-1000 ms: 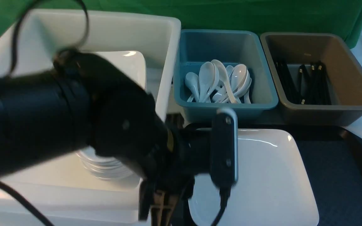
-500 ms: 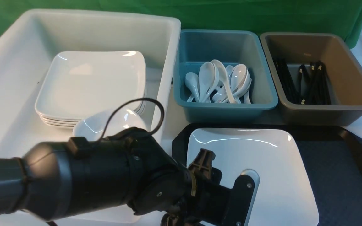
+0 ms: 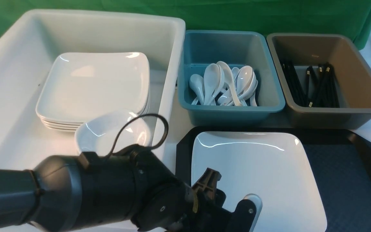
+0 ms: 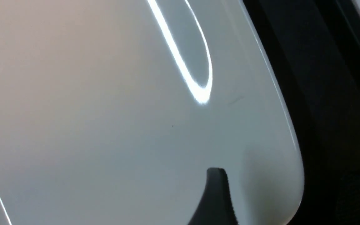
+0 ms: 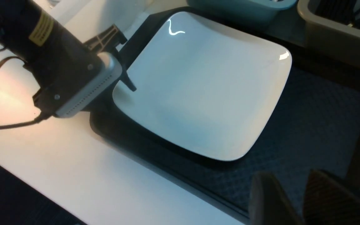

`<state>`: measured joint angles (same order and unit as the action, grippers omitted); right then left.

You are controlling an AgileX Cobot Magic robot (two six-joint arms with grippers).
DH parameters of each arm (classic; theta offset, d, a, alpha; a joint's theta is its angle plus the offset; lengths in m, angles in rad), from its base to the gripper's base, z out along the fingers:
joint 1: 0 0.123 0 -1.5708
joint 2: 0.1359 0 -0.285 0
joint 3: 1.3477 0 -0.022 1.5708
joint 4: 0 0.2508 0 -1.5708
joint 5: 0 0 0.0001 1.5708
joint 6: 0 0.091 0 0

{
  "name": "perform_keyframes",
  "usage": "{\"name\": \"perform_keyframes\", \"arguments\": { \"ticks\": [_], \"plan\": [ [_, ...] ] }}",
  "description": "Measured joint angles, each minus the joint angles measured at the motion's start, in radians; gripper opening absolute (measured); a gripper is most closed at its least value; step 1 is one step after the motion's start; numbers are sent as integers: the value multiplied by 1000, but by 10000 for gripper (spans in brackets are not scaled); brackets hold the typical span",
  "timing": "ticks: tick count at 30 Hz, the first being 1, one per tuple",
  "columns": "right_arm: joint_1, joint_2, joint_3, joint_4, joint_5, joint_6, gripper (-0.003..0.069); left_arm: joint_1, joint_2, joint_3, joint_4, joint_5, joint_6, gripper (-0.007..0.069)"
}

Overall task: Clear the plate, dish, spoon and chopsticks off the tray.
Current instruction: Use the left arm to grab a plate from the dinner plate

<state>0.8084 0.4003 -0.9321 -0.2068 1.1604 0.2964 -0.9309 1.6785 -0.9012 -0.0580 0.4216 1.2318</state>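
only the plate [image 3: 256, 174] is left on the tray [image 3: 340, 167], with the dish [image 3: 105, 132] in the white bin [image 3: 8, 80], spoons [image 3: 224, 83] in the teal bin [image 3: 230, 111] and chopsticks [image 3: 317, 87] in the brown bin [image 3: 366, 83], and the left gripper [image 5: 126, 62], jaws wide, is at the plate's near left edge while the right gripper [image 5: 287, 187] hangs part-open, empty.

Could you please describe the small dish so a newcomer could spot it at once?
Start at the big white bin on the left, holding a stack of square plates. The small dish sits in front of that stack, toward the robot; it is rounder and much smaller than the plates.
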Motion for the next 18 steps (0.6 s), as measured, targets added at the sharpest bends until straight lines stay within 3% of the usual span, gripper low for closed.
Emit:
{"name": "perform_keyframes", "arguments": {
  "ticks": [18],
  "plan": [
    [0,0,0,0,-3,1,217,2,67,37,125,-187,-56,459]
  ]
}}
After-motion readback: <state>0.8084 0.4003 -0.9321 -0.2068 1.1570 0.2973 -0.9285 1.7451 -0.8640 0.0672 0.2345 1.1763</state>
